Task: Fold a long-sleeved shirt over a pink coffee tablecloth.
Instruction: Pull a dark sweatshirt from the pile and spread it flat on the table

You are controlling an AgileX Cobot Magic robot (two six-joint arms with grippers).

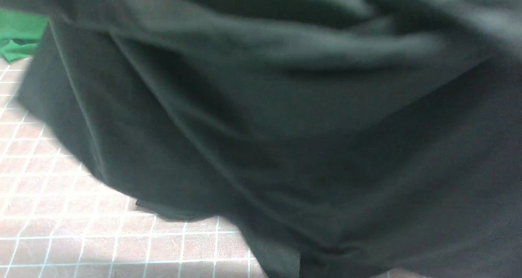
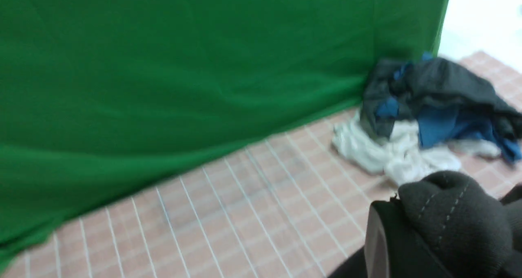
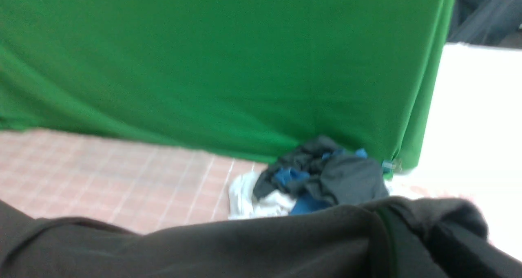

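While the left gripper (image 2: 387,233) is clenching a bunched hem and the right gripper, buried under cloth, is pinching another, the large black cotton long-sleeved shirt (image 1: 285,127) is hanging stretched between them, long axis running arm to arm, above the dusty-pink white-gridded tablecloth (image 1: 61,229).

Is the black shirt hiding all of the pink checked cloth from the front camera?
No: a bare stretch of the pink checked cloth shows at lower left, beside the black shirt that fills most of the view.
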